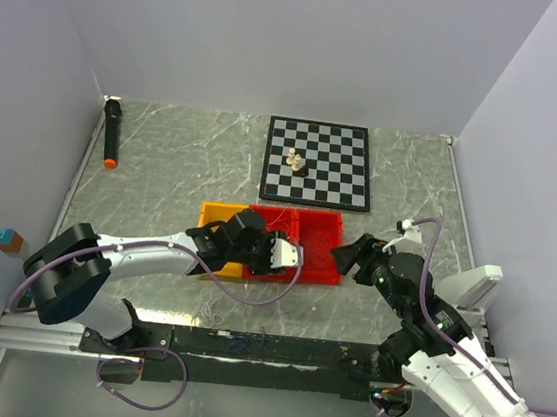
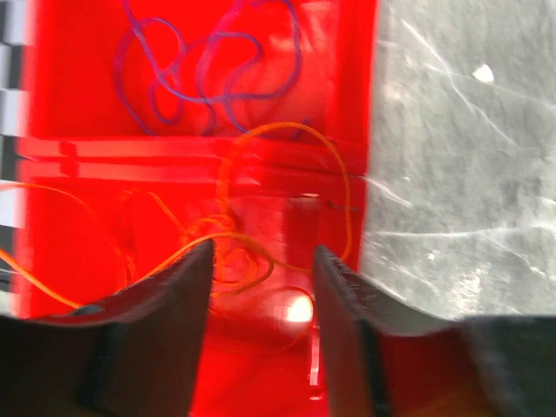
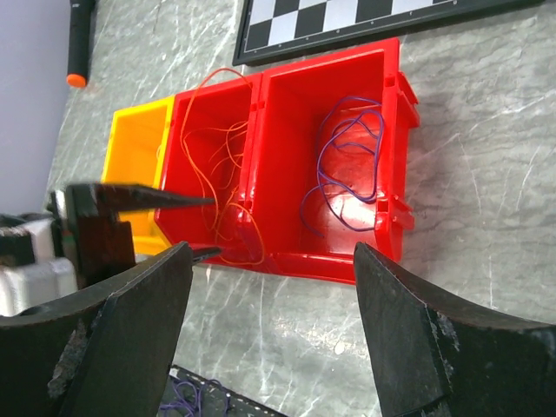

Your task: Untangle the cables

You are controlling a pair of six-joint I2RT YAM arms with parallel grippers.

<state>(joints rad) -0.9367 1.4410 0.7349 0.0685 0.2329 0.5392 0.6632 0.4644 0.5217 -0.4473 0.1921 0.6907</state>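
Our left gripper [image 2: 262, 250] hangs half-parted, holding nothing, over the thin orange wire [image 2: 221, 230] in the middle red plastic bin [image 3: 254, 139], halfway across the marble table [image 1: 164, 155]. The thin purple wire [image 2: 208, 102] lies coiled in the neighbouring red bin [image 3: 295, 113]. Our right gripper [image 3: 271, 252] gapes wide, empty. A loop may snag a finger and drag out. The bin walls crowd us; the black-and-white chessboard [image 1: 318, 163] sits toward the far edge.

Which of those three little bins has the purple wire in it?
The end red bin, farthest from the yellow bin, holds the purple wire; the middle red bin holds orange wire.
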